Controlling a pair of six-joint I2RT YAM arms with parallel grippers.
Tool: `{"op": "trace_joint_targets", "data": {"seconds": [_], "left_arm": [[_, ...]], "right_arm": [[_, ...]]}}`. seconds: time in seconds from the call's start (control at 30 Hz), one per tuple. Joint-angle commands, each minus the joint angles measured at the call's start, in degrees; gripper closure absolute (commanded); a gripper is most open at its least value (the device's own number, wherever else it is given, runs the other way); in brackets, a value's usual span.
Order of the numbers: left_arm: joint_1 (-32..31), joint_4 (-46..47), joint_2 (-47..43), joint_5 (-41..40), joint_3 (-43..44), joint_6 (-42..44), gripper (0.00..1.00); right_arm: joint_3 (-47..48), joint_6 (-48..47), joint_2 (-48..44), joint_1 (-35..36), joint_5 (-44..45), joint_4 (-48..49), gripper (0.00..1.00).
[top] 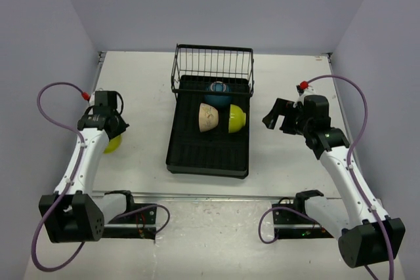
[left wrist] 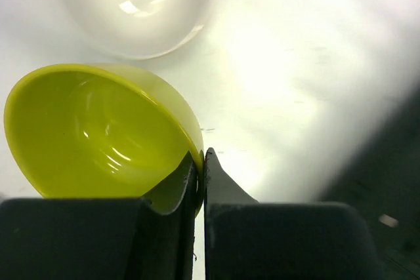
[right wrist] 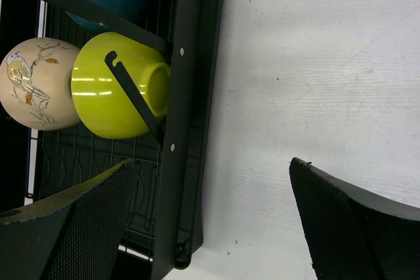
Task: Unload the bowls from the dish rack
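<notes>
Lime bowl point(left wrist: 98, 129) partly behind left gripper point(left wrist: 201, 165)

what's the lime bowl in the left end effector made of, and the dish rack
Lime bowl: probably glazed ceramic, glossy, with sharp light reflections inside; hard plastic is possible. Dish rack: matte black, ribbed floor looks like moulded plastic, the basket frame coated wire.

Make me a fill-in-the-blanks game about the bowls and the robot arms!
1. The dish rack holds ___ bowls.
2. The left end effector grips a lime bowl by its ___.
3. The right end effector is wide ___.
4. The bowl nearest the rack's wire end is dark ___.
Missing words: three, rim, open, blue.
</notes>
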Motion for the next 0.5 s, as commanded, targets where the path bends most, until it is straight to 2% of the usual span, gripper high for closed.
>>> {"op": "trace_joint_targets", "data": {"seconds": [0.0,0.27,0.47], "left_arm": [[0.9,-6.8,3.3,-13.7,2.0,1.5,1.00],[8.7,-0.6,8.7,-8.3,-4.8,-0.4,1.00],[16.4,2.1,14.0,-6.2,-4.6,2.5,1.00]], "right_arm": [[1.2,0.4,0.5,0.2,-1.5,1.7,0.01],[1.4,0.1,0.2,0.2,-1.2,1.1,0.01],[1.2,0.1,0.1,0.3,-1.1,1.5,0.01]]}}
